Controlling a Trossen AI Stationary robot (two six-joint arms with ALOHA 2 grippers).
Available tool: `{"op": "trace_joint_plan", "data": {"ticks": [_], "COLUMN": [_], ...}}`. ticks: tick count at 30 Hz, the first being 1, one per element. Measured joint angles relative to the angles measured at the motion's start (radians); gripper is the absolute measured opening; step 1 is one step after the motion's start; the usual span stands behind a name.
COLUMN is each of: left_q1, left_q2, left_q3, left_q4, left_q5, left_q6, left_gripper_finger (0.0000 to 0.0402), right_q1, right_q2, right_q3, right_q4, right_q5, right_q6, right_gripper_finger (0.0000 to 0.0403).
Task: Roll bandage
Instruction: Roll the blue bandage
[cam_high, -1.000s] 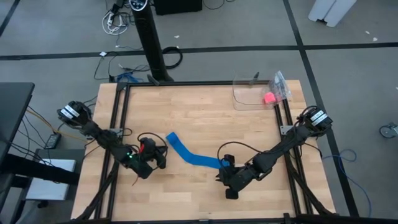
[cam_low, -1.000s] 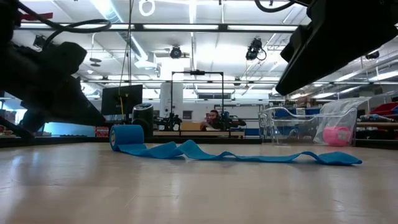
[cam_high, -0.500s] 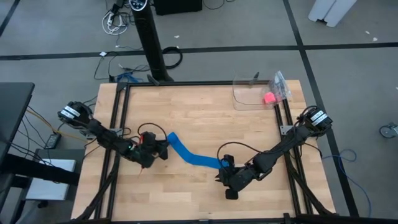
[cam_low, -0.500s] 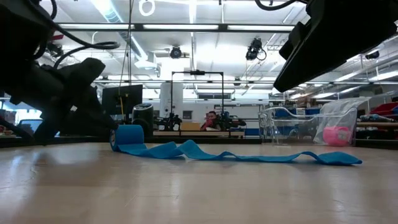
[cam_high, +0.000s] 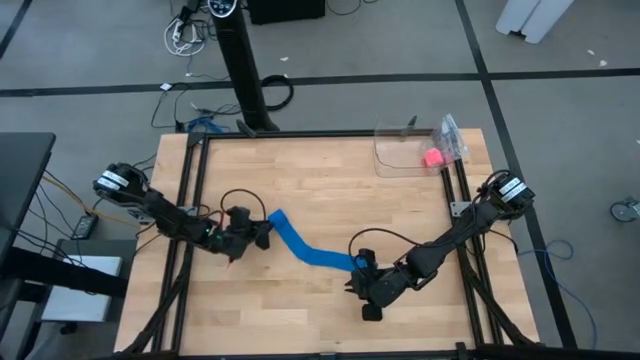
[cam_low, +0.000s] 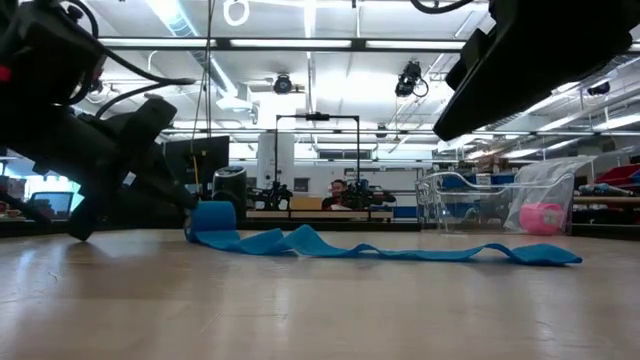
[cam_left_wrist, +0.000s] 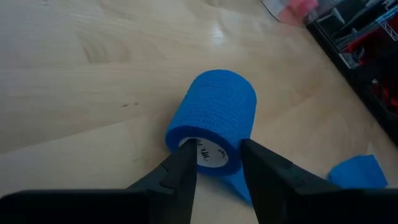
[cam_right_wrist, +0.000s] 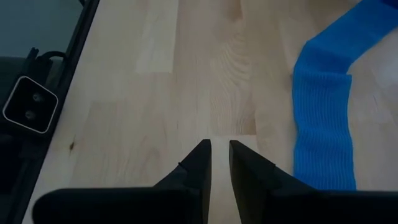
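High view: bandage (cam_high: 305, 246) lies as a blue strip across the table (cam_high: 330, 180) middle, rolled end on the left, flat end by the right arm. Left gripper (cam_high: 262, 236) is at the rolled end. Right gripper (cam_high: 353, 285) sits low just past the flat end. Clear box (cam_high: 400, 150) w/ pink ball (cam_high: 432, 157) at far right corner.

Low view: coil (cam_low: 212, 217) stands on edge at strip's left end, left arm just beside it; strip wavy on the wood. Person (cam_low: 341, 189) in bkgd.

Left wrist: left gripper (cam_left_wrist: 214, 163) fingers slightly apart, tips at the coil's (cam_left_wrist: 214, 120) hollow end, one on each side of its near rim; contact unclear.

Right wrist: right gripper (cam_right_wrist: 219, 154) nearly closed, narrow gap, holding nothing, over bare wood; strip end (cam_right_wrist: 324, 130) just beside.
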Motion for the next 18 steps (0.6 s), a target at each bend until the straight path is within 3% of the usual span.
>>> {"op": "trace_joint_plan", "data": {"ticks": [13, 18], "left_q1": [0.064, 0.106], "left_q2": [0.001, 0.001], "left_q3": [0.000, 0.001], "left_q4": [0.082, 0.090], "left_q5": [0.010, 0.065], "left_q6": [0.072, 0.104], "left_gripper_finger": [0.0134, 0.0134], "right_q1": [0.000, 0.000], "right_q2": [0.000, 0.000], "right_q3": [0.000, 0.000], "right_q4": [0.018, 0.027], "right_q5": [0.007, 0.016], "right_q6": [-0.026, -0.037], "right_gripper_finger": [0.0057, 0.0057]}}
